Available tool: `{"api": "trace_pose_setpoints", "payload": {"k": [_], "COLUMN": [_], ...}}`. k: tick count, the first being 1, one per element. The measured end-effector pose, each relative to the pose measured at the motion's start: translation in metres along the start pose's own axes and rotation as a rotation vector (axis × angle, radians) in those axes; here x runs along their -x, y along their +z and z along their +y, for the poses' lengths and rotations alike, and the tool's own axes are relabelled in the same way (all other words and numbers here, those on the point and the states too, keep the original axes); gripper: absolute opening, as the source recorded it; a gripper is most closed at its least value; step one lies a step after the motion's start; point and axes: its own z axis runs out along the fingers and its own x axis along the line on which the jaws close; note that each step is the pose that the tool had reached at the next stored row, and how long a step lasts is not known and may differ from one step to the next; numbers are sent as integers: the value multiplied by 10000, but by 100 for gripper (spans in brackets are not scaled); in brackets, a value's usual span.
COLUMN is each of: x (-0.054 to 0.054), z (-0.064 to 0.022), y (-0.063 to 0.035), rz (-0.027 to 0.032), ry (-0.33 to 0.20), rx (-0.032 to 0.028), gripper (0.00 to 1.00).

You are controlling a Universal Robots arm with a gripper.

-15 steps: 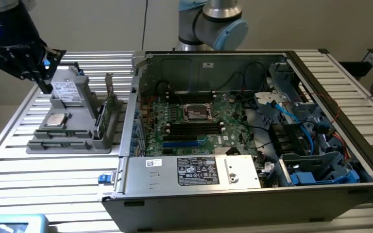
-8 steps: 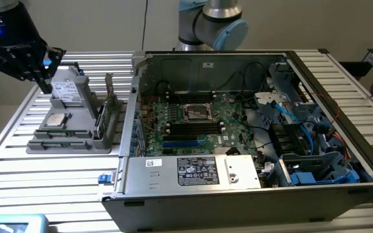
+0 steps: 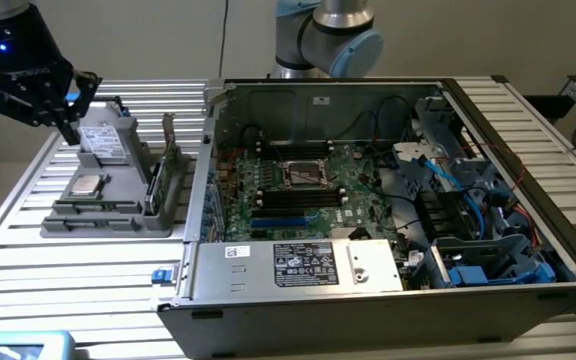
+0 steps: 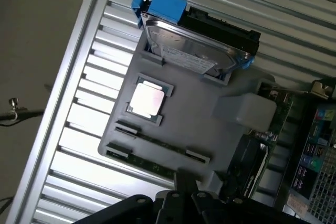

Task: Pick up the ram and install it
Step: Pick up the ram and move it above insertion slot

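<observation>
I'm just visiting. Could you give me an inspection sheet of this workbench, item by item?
Surface: slatted metal table, bearing a gray tray and an open computer case.
Job's things: ram lying in a tray slot, not held.
Clutter: hard drive, processor chip and upright green card on the tray.
Grippers: gripper shut, empty, near the hard drive.
Cables: blue and black cables inside the case.
Surroundings: arm's base behind the case.

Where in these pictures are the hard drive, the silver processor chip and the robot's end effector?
hard drive point(image 4: 184, 43): wrist view, on its metal top plate.
silver processor chip point(image 4: 148, 99): wrist view, middle of its metal lid.
end effector point(image 3: 69, 135): exterior view, at its closed fingertips.
</observation>
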Motion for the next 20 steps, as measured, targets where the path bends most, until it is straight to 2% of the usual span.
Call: {"api": "trace_pose_setpoints", "payload": {"k": [20], "x": [0], "z": [0], "y": [24], "rz": [32], "ry": [-3647], "rx": [61], "gripper": [11]}}
